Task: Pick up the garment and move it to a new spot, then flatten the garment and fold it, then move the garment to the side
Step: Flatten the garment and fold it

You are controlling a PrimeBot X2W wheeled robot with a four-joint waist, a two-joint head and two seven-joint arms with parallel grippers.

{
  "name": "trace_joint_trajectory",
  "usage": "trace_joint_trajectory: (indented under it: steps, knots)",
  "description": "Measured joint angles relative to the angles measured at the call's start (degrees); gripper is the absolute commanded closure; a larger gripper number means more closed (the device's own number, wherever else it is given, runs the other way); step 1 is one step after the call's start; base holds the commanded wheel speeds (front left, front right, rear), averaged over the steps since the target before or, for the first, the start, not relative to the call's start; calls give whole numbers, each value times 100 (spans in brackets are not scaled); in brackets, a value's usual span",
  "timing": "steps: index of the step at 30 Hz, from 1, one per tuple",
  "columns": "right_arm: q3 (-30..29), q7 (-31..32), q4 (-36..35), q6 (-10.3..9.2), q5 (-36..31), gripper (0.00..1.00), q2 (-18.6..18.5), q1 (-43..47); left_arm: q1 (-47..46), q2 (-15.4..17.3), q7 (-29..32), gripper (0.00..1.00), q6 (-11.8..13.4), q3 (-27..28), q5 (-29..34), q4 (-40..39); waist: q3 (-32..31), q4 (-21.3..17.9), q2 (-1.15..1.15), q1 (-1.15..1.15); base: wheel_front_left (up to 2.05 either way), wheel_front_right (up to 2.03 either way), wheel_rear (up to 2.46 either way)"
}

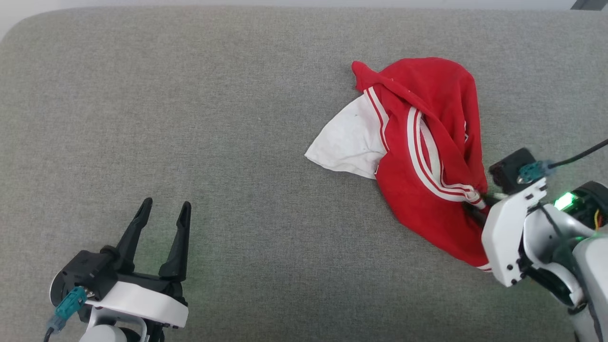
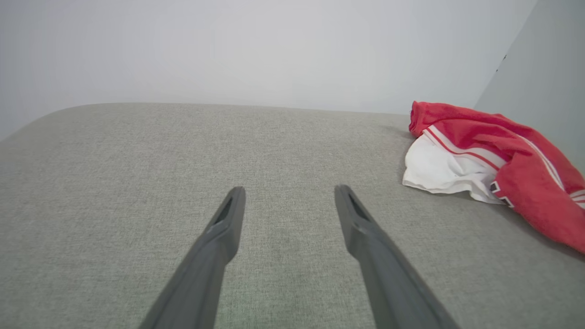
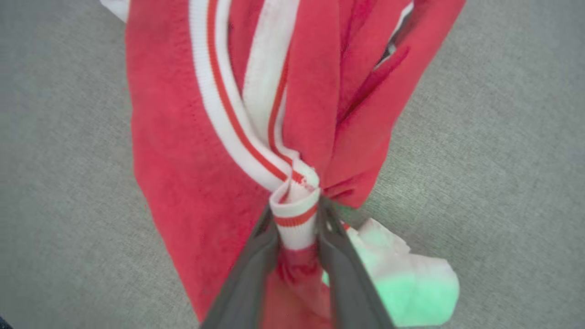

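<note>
1. Garment (image 1: 430, 142): a red soft-fabric short-sleeved shirt with white sleeve ends and white-and-red stripe trim. It is found crumpled in a heap on the right part of the grey woven-fabric surface (image 1: 190, 95), with one white sleeve end spread toward the middle.
2. Right gripper (image 3: 296, 214): the two dark fingers are clamped on a bunched fold of striped trim at the heap's near edge.
3. Left gripper (image 1: 164, 205): the fingers are held apart with nothing between them, and it is positioned well apart from the garment.
4. Done: the grasp is judged secured. Most of the cloth is seen resting on the surface, so a lift is judged barely begun, if at all.
5. Left: relocation, flattening, folding and the move aside are judged not yet done.
</note>
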Motion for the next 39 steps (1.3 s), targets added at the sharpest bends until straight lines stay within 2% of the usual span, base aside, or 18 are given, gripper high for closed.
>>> trace_joint_trajectory:
  steps: [7, 10, 17, 25, 30, 31, 32, 33, 36, 39]
  knots:
    - [88, 36, -481, 0, -133, 100, -8, 106, -2, 5, 0, 0, 0, -19, -9, 63, -71, -68, 0, 0, 0, 0, 0]
    - [270, 149, -826, -3, 71, 100, 56, 315, -1, 10, 0, 0, 0, -25, -10, 69, -119, -81, 0, 0, 0, 0, 0]
    - [1392, 643, -1478, -3, 778, 100, -8, 760, 1, 37, 0, 0, 0, -41, -68, 98, -155, -98, 0, 0, 0, 0, 0]
    - [2770, 600, -1255, -3, 1177, 100, -199, 694, -15, 60, 0, 0, 0, -175, -112, 212, -244, -86, 0, 0, 0, 0, 0]
    - [3075, 148, -886, -3, 1220, 100, -202, 442, -93, 144, 0, 0, 0, -350, -152, 232, -329, -121, 0, 0, 0, 0, 0]
    - [3065, 3, -828, -3, 1191, 67, -197, 392, -140, 183, 0, 0, 0, -399, -194, 220, -348, -136, 0, 0, 0, 0, 0]
    - [3015, -155, -766, -3, 1173, 12, -182, 359, -182, 236, -1, 0, 0, -463, -244, 197, -364, -153, 0, 0, 0, 0, 0]
    - [2958, -307, -719, -3, 1159, 0, -157, 344, -228, 302, 0, 0, 0, -549, -305, 178, -381, -175, 0, 0, 0, 0, 0]
    - [2749, -728, -695, -3, 1154, 0, -96, 359, -467, 626, 0, 0, 0, -934, -539, 116, -441, -242, 0, 0, 0, 0, 0]
    - [2458, -1120, -843, -3, 1145, 0, -71, 388, -962, 1174, -1, 0, 0, -1469, -780, 54, -477, -342, 0, 0, 0, 0, 0]
